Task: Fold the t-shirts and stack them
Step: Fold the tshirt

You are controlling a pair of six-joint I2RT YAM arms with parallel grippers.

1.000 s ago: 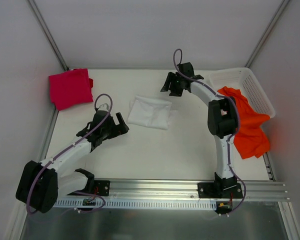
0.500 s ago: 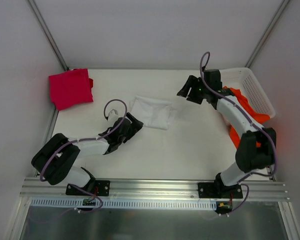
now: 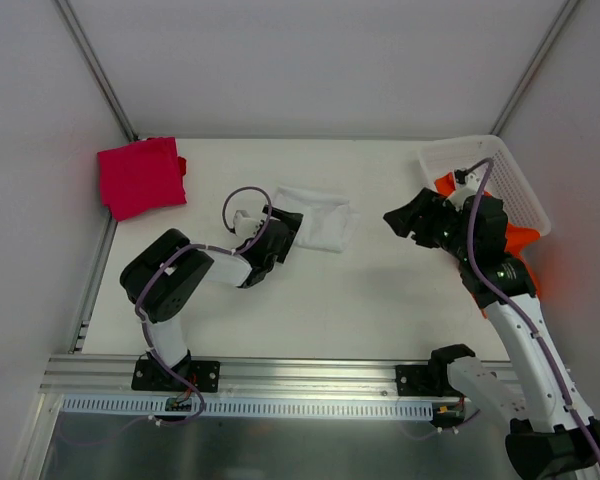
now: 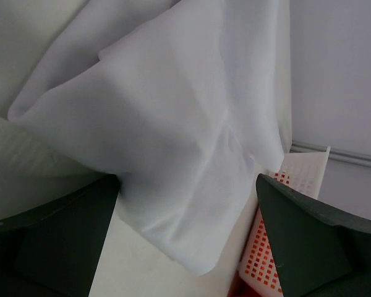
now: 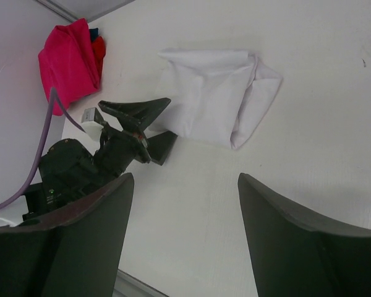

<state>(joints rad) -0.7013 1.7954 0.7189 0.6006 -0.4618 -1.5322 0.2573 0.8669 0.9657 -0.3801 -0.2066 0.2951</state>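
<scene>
The white t-shirt (image 3: 318, 222) lies folded at the table's middle. My left gripper (image 3: 278, 238) is open at its left edge, and in the left wrist view (image 4: 187, 185) the cloth (image 4: 173, 117) lies between the spread fingers (image 4: 309, 241). My right gripper (image 3: 402, 224) is open and empty, hovering right of the white shirt, which it sees ahead (image 5: 216, 99). The magenta-red t-shirt (image 3: 140, 177) lies folded at the far left corner and shows in the right wrist view (image 5: 68, 62). The orange t-shirt (image 3: 525, 238) hangs from the basket, mostly hidden by my right arm.
A white lattice basket (image 3: 495, 165) stands at the far right corner and also shows in the left wrist view (image 4: 300, 170). Metal frame posts and walls close in the table. A rail runs along the near edge (image 3: 310, 375).
My left gripper has moved right, up to the white shirt's left edge. My right arm has swung away from the shirt's far side, to the right and nearer, beside the basket.
</scene>
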